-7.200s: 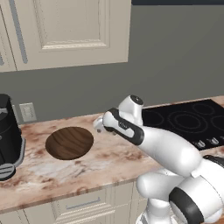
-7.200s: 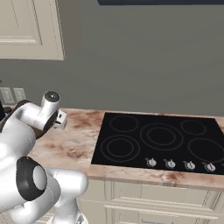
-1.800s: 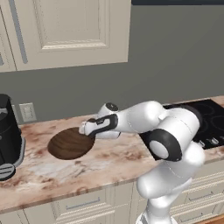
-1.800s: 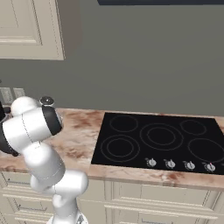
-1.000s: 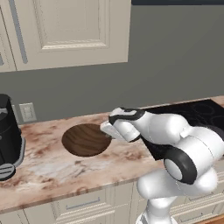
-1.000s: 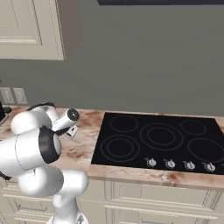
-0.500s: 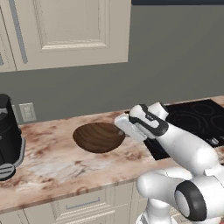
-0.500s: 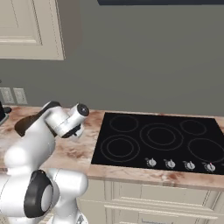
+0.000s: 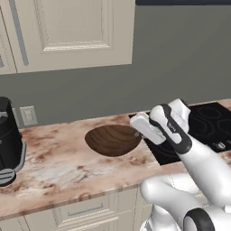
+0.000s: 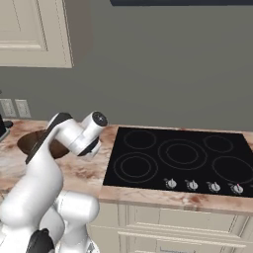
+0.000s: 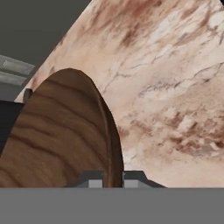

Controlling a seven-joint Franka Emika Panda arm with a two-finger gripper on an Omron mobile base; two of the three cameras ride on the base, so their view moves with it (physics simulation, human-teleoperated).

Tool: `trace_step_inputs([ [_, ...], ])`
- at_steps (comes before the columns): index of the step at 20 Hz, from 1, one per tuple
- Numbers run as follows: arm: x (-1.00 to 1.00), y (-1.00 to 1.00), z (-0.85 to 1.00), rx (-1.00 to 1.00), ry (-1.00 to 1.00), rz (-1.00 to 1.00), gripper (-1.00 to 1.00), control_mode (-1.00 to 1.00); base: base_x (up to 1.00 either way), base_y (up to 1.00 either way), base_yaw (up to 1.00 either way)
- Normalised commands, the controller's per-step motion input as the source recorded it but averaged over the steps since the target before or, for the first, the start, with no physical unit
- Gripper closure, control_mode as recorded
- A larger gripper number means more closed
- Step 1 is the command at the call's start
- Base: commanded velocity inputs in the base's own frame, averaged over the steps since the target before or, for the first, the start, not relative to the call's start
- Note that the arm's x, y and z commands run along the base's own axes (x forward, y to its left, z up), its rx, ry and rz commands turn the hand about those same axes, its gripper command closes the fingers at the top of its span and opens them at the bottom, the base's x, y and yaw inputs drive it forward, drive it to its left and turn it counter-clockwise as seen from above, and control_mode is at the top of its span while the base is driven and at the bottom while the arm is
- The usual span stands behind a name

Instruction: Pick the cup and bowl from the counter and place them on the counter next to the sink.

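I have the bowl [image 9: 113, 140] pinched by its rim in the jaws [image 11: 113, 178], which are clamped on its thin edge, one fingertip [image 11: 95, 179] on either side of the wall, as the hand view shows. It is a wide, shallow, round thing in dark brown with a clear wood grain, lighter and darker bands running across its curved inner face (they read best in the hand view, where the bowl [image 11: 65, 135] is seen close up). From the left base view it hangs tilted above the bench [image 9: 63, 167], its open side turned up and slightly toward the camera, with the white hand gripping its right edge just beside the near corner of the black cooktop [image 9: 203, 131]. I cannot tell whether its underside touches the marble or clears it. From the right base view a good part of the dark brown bowl [image 10: 32, 141] shows, on both sides of my arm, left of the cooktop [image 10: 180, 158]. The bench is pinkish-beige marble with reddish-brown veins. A black appliance [image 9: 9, 140] stands at the far left of it, well apart from the bowl, beside a wall socket [image 9: 28, 115].
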Motion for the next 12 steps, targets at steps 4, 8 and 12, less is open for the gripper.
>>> trace_step_inputs([
  [4, -0.35, -0.27, 0.05, 0.04, -0.12, 0.01, 1.0, -1.0, 0.0, 0.0, 0.0],
  [8, -0.47, -0.29, 0.28, 0.07, -0.18, 0.01, 1.0, -1.0, 0.0, 0.0, 0.0],
  [12, -0.55, -0.35, 0.4, 0.06, -0.13, 0.01, 1.0, -1.0, 0.0, 0.0, 0.0],
])
